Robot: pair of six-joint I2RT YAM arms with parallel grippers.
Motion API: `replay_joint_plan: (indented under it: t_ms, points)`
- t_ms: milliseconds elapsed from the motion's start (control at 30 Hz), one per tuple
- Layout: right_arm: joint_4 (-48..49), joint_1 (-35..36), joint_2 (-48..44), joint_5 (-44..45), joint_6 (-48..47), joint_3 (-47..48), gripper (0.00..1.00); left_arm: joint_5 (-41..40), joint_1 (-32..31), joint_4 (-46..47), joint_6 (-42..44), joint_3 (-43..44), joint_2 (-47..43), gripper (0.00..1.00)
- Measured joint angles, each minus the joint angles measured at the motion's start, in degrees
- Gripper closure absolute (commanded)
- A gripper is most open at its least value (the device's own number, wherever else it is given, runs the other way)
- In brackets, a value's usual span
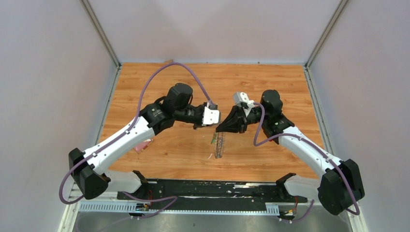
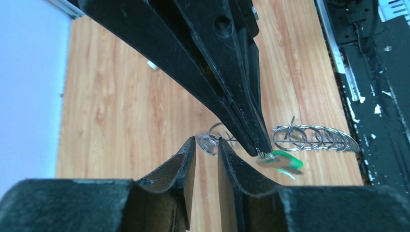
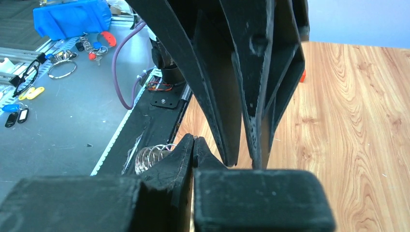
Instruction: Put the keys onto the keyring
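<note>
The keyring (image 2: 314, 137) is a string of linked silver rings; it also shows below the gripper tips in the top view (image 1: 220, 146) and in the right wrist view (image 3: 152, 157). A green key (image 2: 285, 162) dangles, blurred, from a thin wire loop. My right gripper (image 2: 261, 149) is shut on that loop at the string's end, and its fingers (image 3: 186, 147) press together. My left gripper (image 2: 207, 145) faces it tip to tip, open by a narrow gap with nothing between its fingers (image 2: 183, 164). A blurred bunch of rings (image 2: 209, 143) hangs just beyond its tips.
A pink card (image 1: 143, 145) lies on the wooden table (image 1: 270, 82) by the left arm. A small red thing (image 3: 303, 76) sits farther back. The black base rail (image 1: 212, 188) runs along the near edge. Beyond it, a grey bench (image 3: 72, 121) holds a blue box (image 3: 72, 17) and loose key tags.
</note>
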Motion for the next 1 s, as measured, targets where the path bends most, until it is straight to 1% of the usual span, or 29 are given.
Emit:
replay_joint_plan:
  t_ms: [100,233,367,500,567,667,733,1000]
  points:
    - [-0.5,0.1,0.0,0.1,-0.1,0.0,1.0,-0.9,-0.2,0.2,1.0,0.0,-1.7,0.64]
    - [-0.7,-0.1,0.0,0.5,-0.1,0.0,1.0,-2.5,-0.2,-0.3,2.7,-0.1,-4.2,0.61]
    - [-1.0,-0.3,0.0,0.6,-0.1,0.0,1.0,-4.3,-0.2,-1.0,3.7,-1.1,-7.0,0.54]
    - [-1.0,-0.6,0.0,0.7,0.0,0.0,1.0,-4.1,-0.2,-2.2,3.9,-1.8,-8.9,0.52]
    - [-1.0,-0.7,0.0,0.7,0.2,0.0,1.0,-3.2,-0.2,-2.5,3.9,-2.1,-9.1,0.54]
    - [-0.5,-0.8,0.0,0.7,0.6,0.0,1.0,-2.0,-0.2,-2.9,3.6,-2.8,-8.7,0.61]
    - [0.0,-1.0,-0.1,0.7,1.0,0.0,1.0,-1.3,-0.2,-2.9,3.2,-3.0,-7.9,0.63]
    - [1.6,-1.2,-0.3,0.7,2.7,0.0,1.0,0.6,-0.2,-2.1,-0.1,-4.6,-5.9,0.72]
